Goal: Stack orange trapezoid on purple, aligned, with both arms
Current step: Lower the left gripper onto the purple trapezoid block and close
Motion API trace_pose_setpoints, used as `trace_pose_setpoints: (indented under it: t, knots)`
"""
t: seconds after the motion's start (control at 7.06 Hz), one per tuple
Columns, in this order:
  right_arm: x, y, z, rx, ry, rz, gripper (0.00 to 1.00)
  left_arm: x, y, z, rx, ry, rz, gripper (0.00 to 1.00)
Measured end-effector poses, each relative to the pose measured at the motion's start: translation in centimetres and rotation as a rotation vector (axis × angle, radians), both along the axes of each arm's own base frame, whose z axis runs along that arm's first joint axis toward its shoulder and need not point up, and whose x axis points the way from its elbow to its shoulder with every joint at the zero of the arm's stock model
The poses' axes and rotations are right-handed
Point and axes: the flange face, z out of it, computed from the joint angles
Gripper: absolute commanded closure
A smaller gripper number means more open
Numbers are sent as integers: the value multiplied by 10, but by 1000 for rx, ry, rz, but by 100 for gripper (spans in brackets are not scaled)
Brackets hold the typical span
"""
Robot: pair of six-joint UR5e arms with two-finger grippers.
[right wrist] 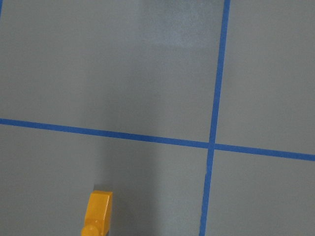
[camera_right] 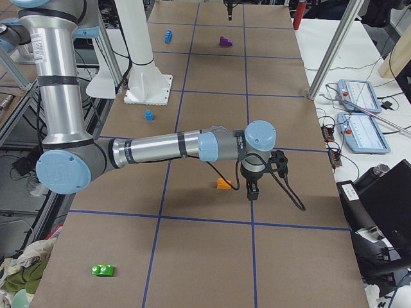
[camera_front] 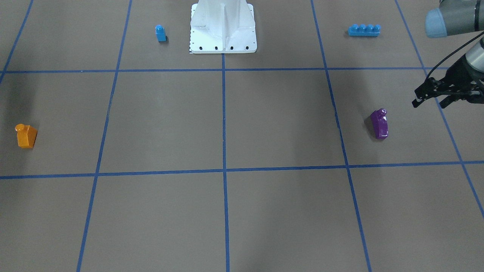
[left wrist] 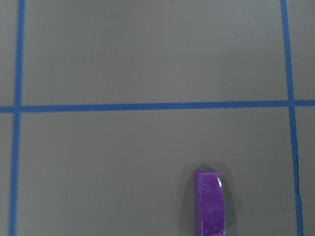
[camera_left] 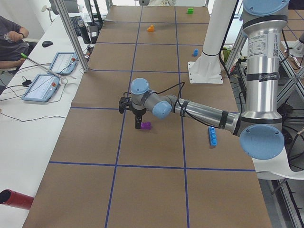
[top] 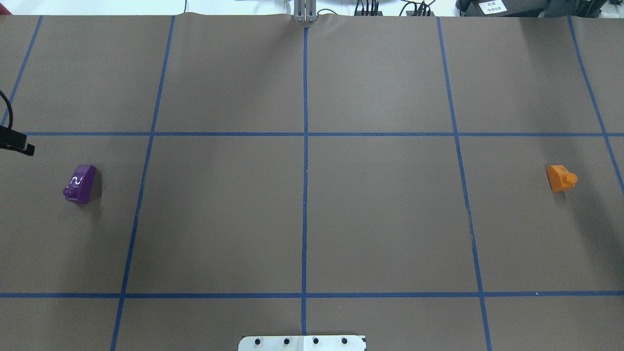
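Observation:
The orange trapezoid [camera_front: 25,135] stands alone on the brown table on the robot's right side, also in the overhead view [top: 560,178] and the right wrist view [right wrist: 98,211]. The purple block [camera_front: 379,124] lies on the robot's left side, also in the overhead view [top: 82,183] and the left wrist view [left wrist: 210,204]. My left gripper [camera_front: 429,102] hovers above and just outward of the purple block, open and empty. My right gripper [camera_right: 252,189] shows only in the exterior right view, just beside the orange trapezoid [camera_right: 223,183]; I cannot tell whether it is open or shut.
A small blue single-stud block [camera_front: 160,33] and a long blue four-stud brick [camera_front: 363,30] sit on either side of the white robot base [camera_front: 223,26]. A green block [camera_right: 103,270] lies at the table's right end. Blue tape lines grid the table.

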Motion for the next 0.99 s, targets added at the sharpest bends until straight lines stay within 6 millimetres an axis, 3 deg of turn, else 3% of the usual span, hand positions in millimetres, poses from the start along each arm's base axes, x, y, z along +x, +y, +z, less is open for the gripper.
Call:
trace_pose_setpoints:
  t: [0.28, 0.43, 0.57, 0.71, 0.99]
  knots:
    - [-1, -1, 3, 1, -2, 7, 0, 75, 24, 5, -4, -40, -12, 0]
    - [-2, -1, 5, -3, -4, 8, 0, 99, 28, 11, 2, -62, -8, 0]
    - [-2, -1, 6, -6, -5, 9, 0, 114, 26, 19, 3, -78, -2, 1]
    - [-3, -1, 6, -9, -9, 9, 0, 121, 24, 27, 4, -85, 3, 10]
    - [-4, -1, 7, -15, -26, 7, 0, 125, 22, 37, 7, -87, 8, 90]
